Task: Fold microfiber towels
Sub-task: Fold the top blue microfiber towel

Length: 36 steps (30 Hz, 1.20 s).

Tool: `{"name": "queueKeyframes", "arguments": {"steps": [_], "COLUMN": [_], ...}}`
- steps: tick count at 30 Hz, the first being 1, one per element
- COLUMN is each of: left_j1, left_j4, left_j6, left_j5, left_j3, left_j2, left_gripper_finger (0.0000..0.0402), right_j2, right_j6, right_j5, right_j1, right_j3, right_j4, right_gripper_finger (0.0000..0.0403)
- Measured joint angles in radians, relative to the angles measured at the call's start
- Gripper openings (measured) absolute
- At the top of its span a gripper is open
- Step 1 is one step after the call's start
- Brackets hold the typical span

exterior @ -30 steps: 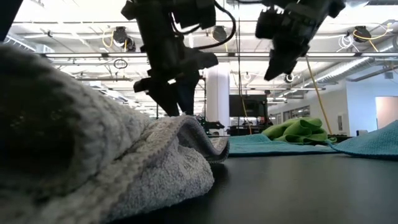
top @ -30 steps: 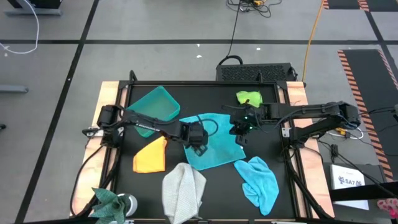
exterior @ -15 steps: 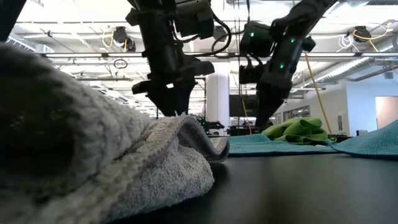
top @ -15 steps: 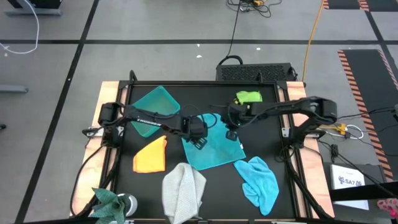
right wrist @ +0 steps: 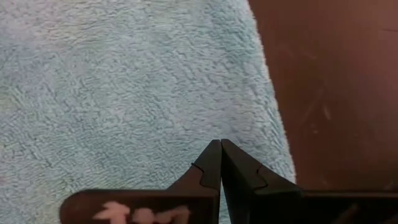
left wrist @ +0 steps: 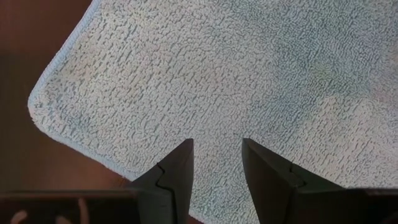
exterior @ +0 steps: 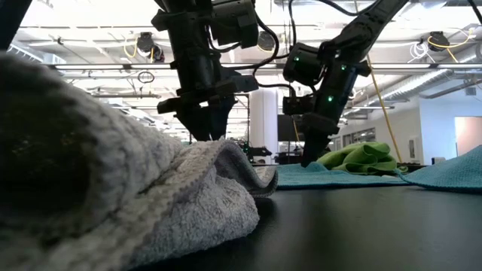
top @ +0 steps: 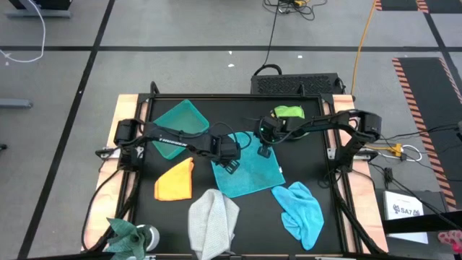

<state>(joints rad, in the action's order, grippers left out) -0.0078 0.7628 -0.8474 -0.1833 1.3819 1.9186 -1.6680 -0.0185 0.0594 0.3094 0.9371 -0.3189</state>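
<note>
A teal towel (top: 249,172) lies spread flat on the black table at the middle. My left gripper (top: 230,165) is open and points down over the towel's left corner (left wrist: 56,102). My right gripper (top: 264,151) is shut and points down at the towel's far part, close to an edge (right wrist: 273,130). An orange-yellow towel (top: 175,180) lies at the left. A crumpled grey towel (top: 213,220) lies at the near edge. A crumpled light blue towel (top: 299,209) lies near right. A bunched lime green towel (top: 289,112) lies at the far right. My left gripper's open fingers (left wrist: 180,171) point down at the teal towel just inside its corner; I cannot tell whether they touch it. My right gripper's shut fingertips (right wrist: 214,155) point down at the flat teal towel beside its edge; I cannot tell whether they touch it.
A rigid teal bin (top: 177,126) stands at the far left, beside my left arm. A green spiky object (top: 130,232) sits at the near left corner. Bare black table (top: 310,155) shows right of the teal towel.
My right gripper has come down from high above the table and gone a little toward the far left, and now stands low over the teal towel. The towels lie as before.
</note>
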Motion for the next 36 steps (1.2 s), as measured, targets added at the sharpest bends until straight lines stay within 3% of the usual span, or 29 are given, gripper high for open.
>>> {"name": "queueKeyframes", "arguments": {"steps": [7,12,15,36], "left_j1": [0.001,0.001,0.001,0.001], "left_j4": [0.000,0.001,0.001,0.000], "left_j6": [-0.004,-0.004,-0.003,-0.005], "left_j5": [0.000,0.000,0.000,0.001], "left_j3": [0.000,0.000,0.000,0.000], "left_j2": [0.000,0.000,0.000,0.000], "left_gripper_finger": [0.0136,0.0136,0.0136,0.0136], "right_j2": [0.005,0.005,0.005,-0.087], "right_j6": [-0.015,-0.060,-0.066,-0.075], "right_j5": [0.067,-0.107,-0.139,-0.004], "right_j1": [0.032,0.022,-0.008,0.015], "right_j3": [0.000,0.000,0.000,0.004], "right_j4": [-0.038,-0.021,0.008,0.056], "right_gripper_finger": [0.0000,0.0000,0.0000,0.0000]}}
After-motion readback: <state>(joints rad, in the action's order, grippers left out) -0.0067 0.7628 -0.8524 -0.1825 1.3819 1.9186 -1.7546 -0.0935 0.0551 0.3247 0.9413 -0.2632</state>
